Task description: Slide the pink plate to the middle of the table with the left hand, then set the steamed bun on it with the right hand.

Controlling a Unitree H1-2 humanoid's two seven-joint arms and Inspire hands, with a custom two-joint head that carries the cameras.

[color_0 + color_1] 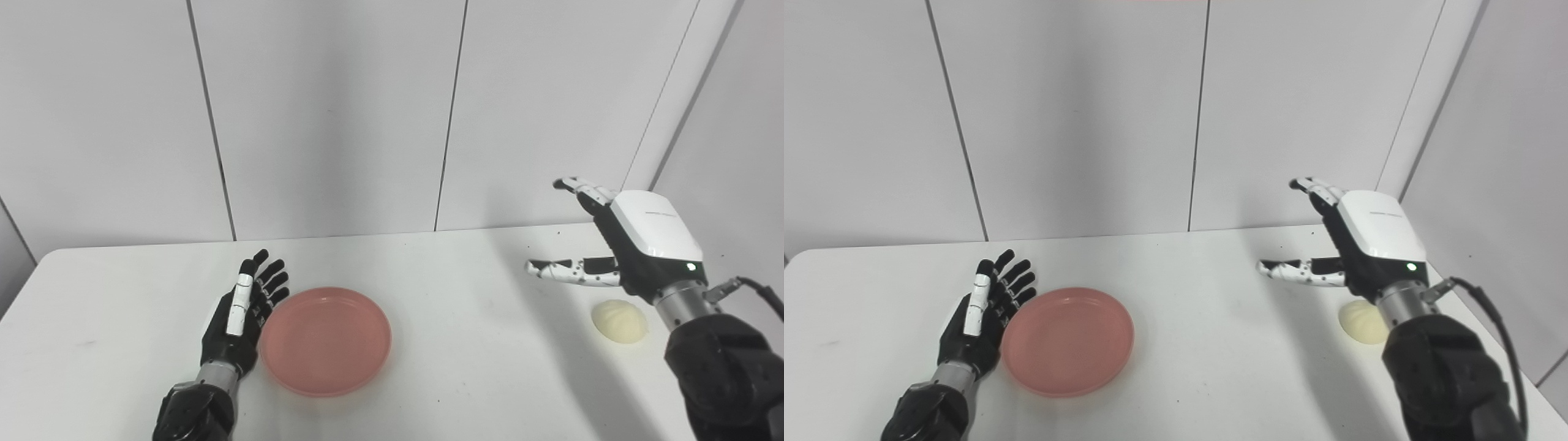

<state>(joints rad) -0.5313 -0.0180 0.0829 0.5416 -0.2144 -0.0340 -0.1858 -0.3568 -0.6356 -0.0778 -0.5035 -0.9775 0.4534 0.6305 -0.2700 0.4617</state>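
Observation:
A round pink plate [326, 340] lies on the white table [453, 306], left of centre. My left hand [244, 312] is open, palm turned toward the plate, fingers straight, resting right against the plate's left rim. A pale cream steamed bun [620, 320] sits on the table at the right. My right hand [618, 245] is open with fingers spread, raised above the table just behind and over the bun, holding nothing. In the right eye view my right wrist partly hides the bun [1360, 327].
A white panelled wall [392, 110] stands behind the table's far edge. The table's right edge runs close to the bun. A black cable [759, 291] trails from my right wrist.

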